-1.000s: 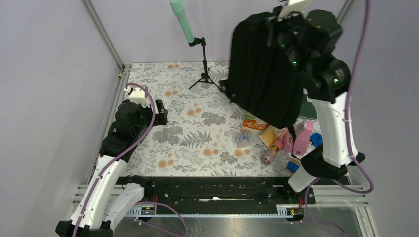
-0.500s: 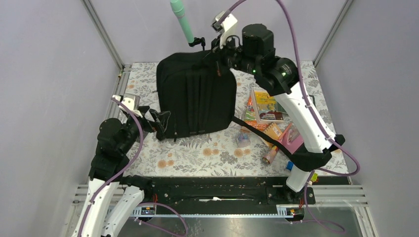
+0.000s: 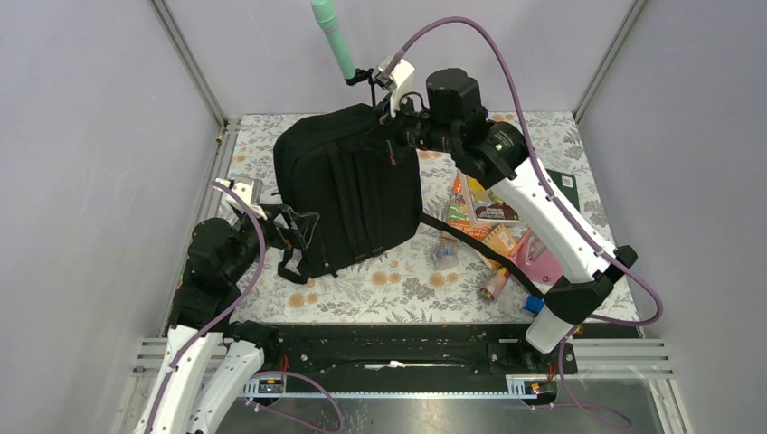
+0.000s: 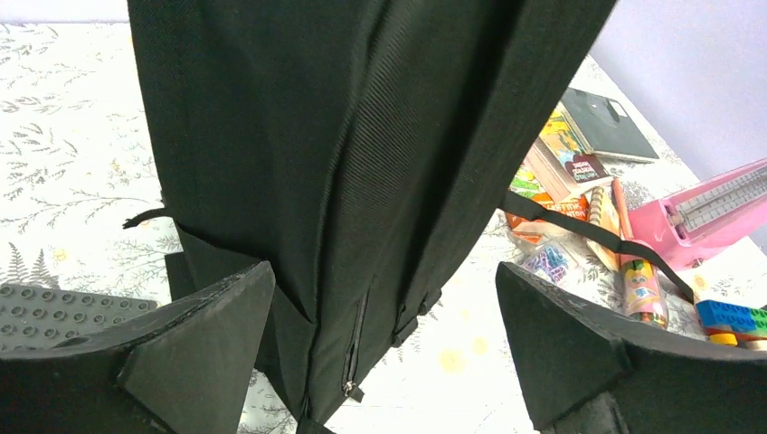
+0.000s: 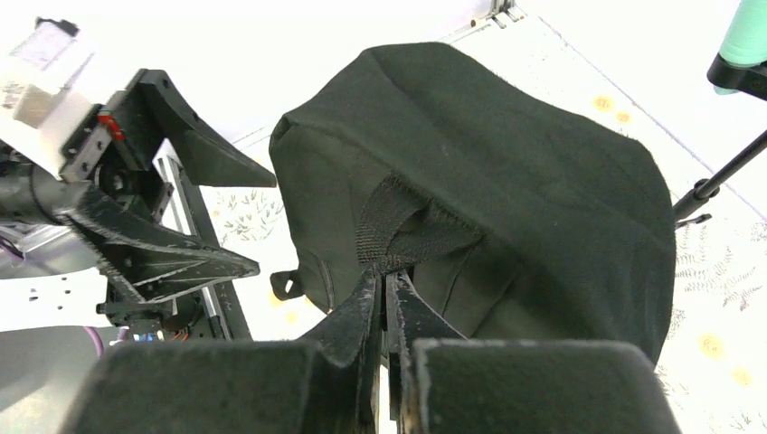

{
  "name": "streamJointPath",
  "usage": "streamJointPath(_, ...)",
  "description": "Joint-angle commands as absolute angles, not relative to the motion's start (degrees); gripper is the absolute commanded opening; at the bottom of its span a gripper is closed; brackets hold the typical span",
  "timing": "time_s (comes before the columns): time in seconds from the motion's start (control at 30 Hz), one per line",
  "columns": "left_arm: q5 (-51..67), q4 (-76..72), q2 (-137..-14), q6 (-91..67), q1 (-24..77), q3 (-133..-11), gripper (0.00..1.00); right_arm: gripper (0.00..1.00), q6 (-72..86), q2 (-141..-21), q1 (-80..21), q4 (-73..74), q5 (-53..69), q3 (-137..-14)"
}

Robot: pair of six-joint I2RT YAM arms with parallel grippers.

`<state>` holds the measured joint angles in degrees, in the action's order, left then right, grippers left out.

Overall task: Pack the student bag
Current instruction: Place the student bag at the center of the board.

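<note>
Student bag (image 3: 348, 194): large black backpack, hanging upright by top loop, straps trailing.

Plain lilac-grey walls (image 3: 90, 136) and metal corner posts (image 3: 185, 59) enclose a table (image 3: 362, 289) covered in floral-print cloth.

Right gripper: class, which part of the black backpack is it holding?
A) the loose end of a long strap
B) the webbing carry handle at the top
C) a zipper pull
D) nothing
B: the right wrist view shows the right gripper shut on the webbing handle at the top of the student bag.
</note>
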<state>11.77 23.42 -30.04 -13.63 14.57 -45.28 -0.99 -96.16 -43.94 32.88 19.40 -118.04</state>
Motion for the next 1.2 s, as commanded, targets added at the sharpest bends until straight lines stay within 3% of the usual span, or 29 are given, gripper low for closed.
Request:
streamJointPath(0.0,9.09,21.71,-30.82,-14.56,14.59,-45.66,0.99,0.0,-0.83,-91.9,-44.47,29.26,21.74,-116.47)
streamJointPath(0.1,3.64,23.86,-33.24,-12.36,14.58,-47.91,0.99,0.0,-1.21,-90.4,-44.44,29.26,21.84,-114.31)
streamJointPath(0.2,7.01,21.7,-34.79,-12.46,14.59,-47.98,0.99,0.0,-1.4,-88.81,-44.45,29.19,21.43,-112.31)
streamJointPath(0.27,11.43,19.51,-35.71,-13.12,14.59,-47.46,0.9,0.0,-1.14,-88.1,-44.47,29.18,20.9,-111.17)
streamJointPath(0.43,12.94,18.72,-36.18,-13.58,14.55,-47.18,0.2,0.0,2.28,-85.78,-44.47,28.24,15.55,-108.63)
streamJointPath(0.47,12.74,18.72,-35.65,-13.35,14.58,-46.81,0.12,0.05,4.83,-84.57,-44.47,26.95,13.42,-107.04)
streamJointPath(0.53,12.08,18.72,-33.93,-13.19,14.59,-45.89,0.0,0.37,11.42,-81.29,-44.45,22.77,8.09,-101.73)
streamJointPath(0.6,11.58,18.45,-32.11,-13.3,14.61,-44.74,0.0,0.66,18.86,-77.35,-44.57,17.87,4.57,-95.02)
streamJointPath(0.7,11.5,17.88,-30.26,-14.92,14.68,-43.51,0.0,0.89,26.82,-72.24,-47.0,13.74,-4.54,-86.44)
streamJointPath(0.9,10.75,15.7,-30.59,-22.25,15.14,-42.62,0.0,0.95,30.02,-70.03,-56.47,9.48,-24.66,-79.53)
streamJointPath(1.17,7.23,13.36,-29.8,-24.82,20.2,-40.11,0.0,0.96,40.0,-73.02,-60.99,6.51,-31.85,-81.96)
